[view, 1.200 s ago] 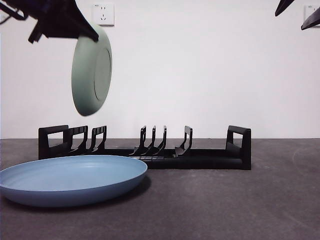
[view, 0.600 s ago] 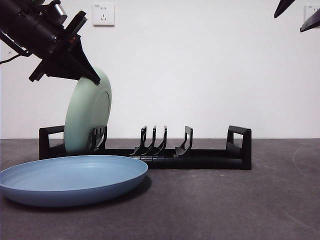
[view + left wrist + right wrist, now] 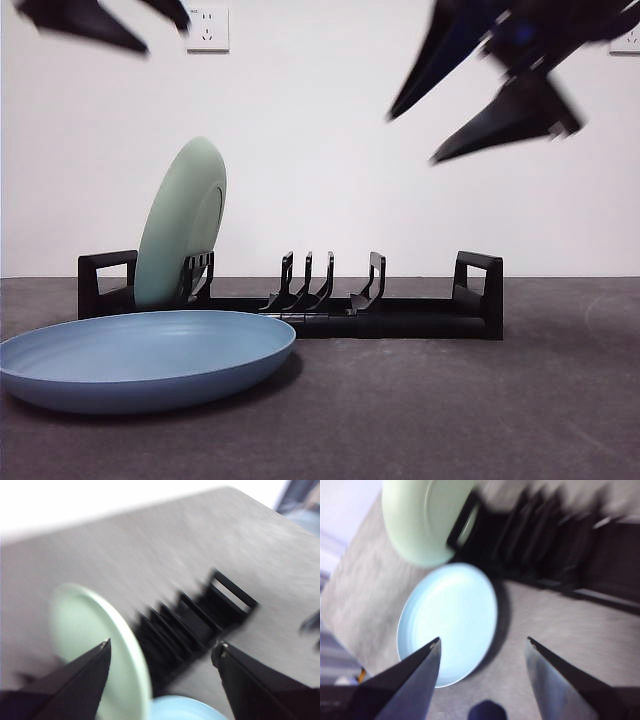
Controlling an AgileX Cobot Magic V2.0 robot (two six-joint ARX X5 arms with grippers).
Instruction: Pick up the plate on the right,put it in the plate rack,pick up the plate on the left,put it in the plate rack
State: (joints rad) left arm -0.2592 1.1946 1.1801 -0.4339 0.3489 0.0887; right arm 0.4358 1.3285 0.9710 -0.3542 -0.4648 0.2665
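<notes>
Front view, nearest first: one blue plate [image 3: 145, 358] lies flat on the dark table [image 3: 450, 410], just in front of the rack's [image 3: 400, 318] end where the green plate stands. Behind it sits the single black rack, long and low, with one squared loop handle at each end, two in all. One green plate [image 3: 182, 225] stands on edge in the rack, next to the handle nearest the blue plate, leaning slightly toward the rack's middle against the upright prongs. That makes two plates: one racked, one flat on the table. Other prongs rise along the rack's middle, and none of those carries a plate. On the white wall behind the rack, one socket [image 3: 207, 28] sits high above the green plate.

Two grippers show, both above the rack and touching nothing. The left gripper [image 3: 105, 18] is a dark blurred shape high above the green plate, well clear of its rim; in the left wrist view its jaws [image 3: 162, 657] stand spread apart with nothing between them, looking down on the green plate [image 3: 95, 635], the rack [image 3: 195, 617] and a sliver of the blue plate [image 3: 180, 710]. The right gripper [image 3: 480, 95] hangs blurred above the rack's other half; in the right wrist view its jaws [image 3: 482, 647] are also parted and empty, with the blue plate [image 3: 450, 620] below them and the green plate [image 3: 427, 517] and rack [image 3: 560, 545] beyond.
</notes>
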